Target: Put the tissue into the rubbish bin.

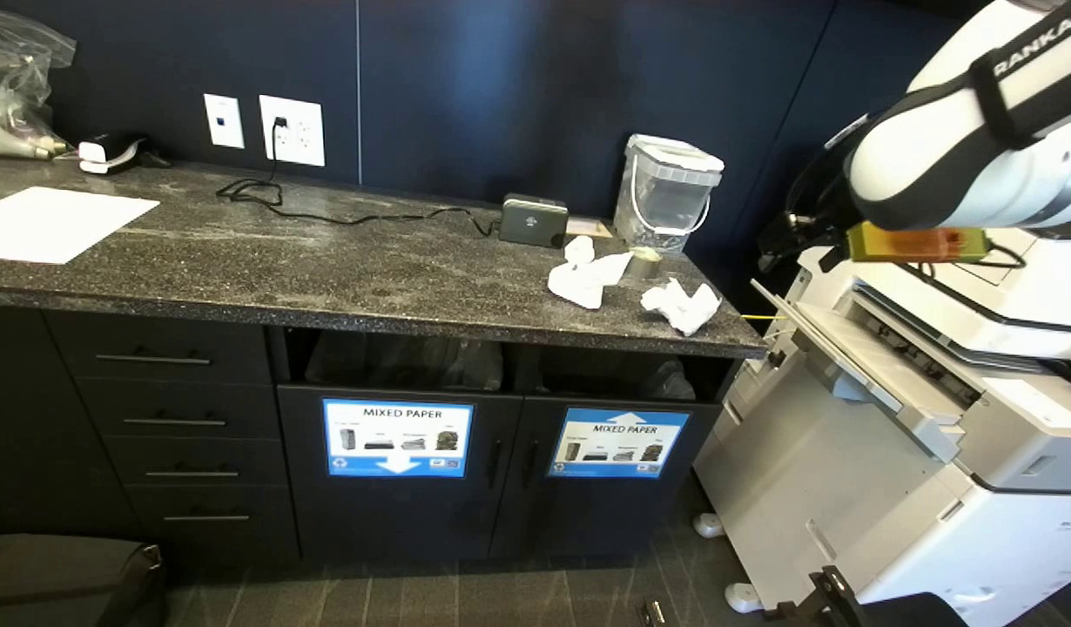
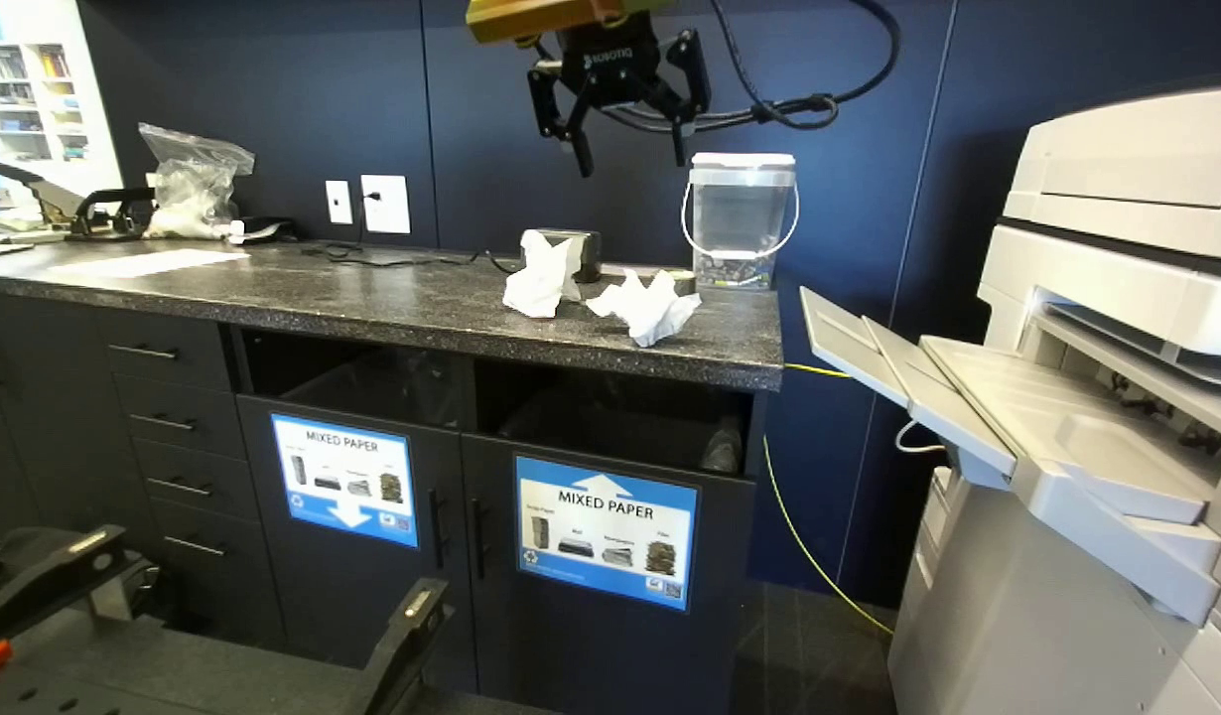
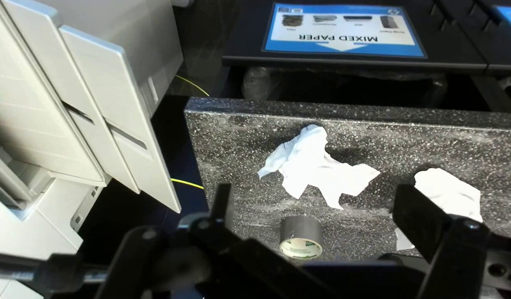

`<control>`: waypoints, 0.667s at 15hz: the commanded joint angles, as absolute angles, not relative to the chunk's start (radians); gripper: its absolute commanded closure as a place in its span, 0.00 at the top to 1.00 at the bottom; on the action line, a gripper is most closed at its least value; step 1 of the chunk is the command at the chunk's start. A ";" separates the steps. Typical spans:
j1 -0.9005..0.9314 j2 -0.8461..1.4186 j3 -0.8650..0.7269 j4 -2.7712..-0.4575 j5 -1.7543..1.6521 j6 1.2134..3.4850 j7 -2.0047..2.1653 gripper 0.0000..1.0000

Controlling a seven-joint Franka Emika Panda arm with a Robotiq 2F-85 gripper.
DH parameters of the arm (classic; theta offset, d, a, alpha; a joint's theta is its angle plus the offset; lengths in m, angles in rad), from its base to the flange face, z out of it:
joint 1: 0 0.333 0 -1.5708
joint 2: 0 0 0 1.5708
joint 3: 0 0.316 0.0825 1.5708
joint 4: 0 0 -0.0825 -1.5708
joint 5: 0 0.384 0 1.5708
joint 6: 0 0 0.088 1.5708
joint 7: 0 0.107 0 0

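The tissue, a flattish crumpled white wad, lies on the speckled dark counter near its front edge and right end in both exterior views (image 1: 682, 306) (image 2: 650, 306). It also shows in the wrist view (image 3: 318, 168). The rubbish bin is a dark cabinet compartment below the counter, with an open slot above a blue-and-white panel (image 1: 618, 444) (image 2: 606, 531) (image 3: 347, 31); a like compartment stands beside it. My gripper (image 1: 801, 259) (image 2: 632, 164) is open and empty, above the counter. In the wrist view the tissue lies beyond the spread fingers (image 3: 313, 193), apart from them.
A taller white wad (image 1: 585, 277) (image 2: 543, 278) lies beside the tissue. A tape roll (image 3: 301, 237), a small dark box (image 1: 533, 221) and a see-through bucket (image 2: 738, 218) stand behind. A printer (image 1: 892, 418) (image 2: 1077, 437) stands past the counter's right end.
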State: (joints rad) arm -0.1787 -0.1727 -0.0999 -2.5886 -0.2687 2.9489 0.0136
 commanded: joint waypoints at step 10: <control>-0.141 0.406 -0.137 -2.106 -0.522 3.132 0.497 1.00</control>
State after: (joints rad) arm -0.1862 0.2577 -0.1099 -2.2649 -0.5283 3.1242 0.4418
